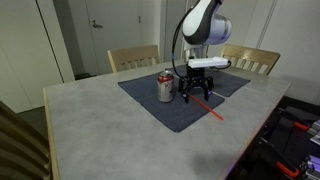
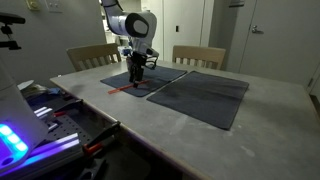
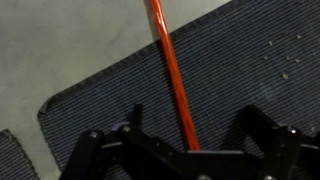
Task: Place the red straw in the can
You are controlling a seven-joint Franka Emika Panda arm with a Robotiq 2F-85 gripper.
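Observation:
The red straw [image 1: 209,107] lies flat on a dark placemat [image 1: 170,115], also seen in an exterior view [image 2: 124,89] as a thin red line. The silver can [image 1: 165,87] with a red band stands upright on the same mat, just beside the gripper. My gripper [image 1: 196,94] is down low over the far end of the straw, jaws open. In the wrist view the straw [image 3: 170,70] runs between the two black fingers [image 3: 136,122] without either touching it, and the gripper [image 3: 192,125] straddles its end. The can is out of the wrist view.
A second dark placemat [image 2: 205,98] lies next to the first on the grey table [image 1: 90,125]. Two wooden chairs [image 1: 133,57] [image 1: 250,60] stand at the far side. Equipment with cables [image 2: 50,120] sits beside the table edge.

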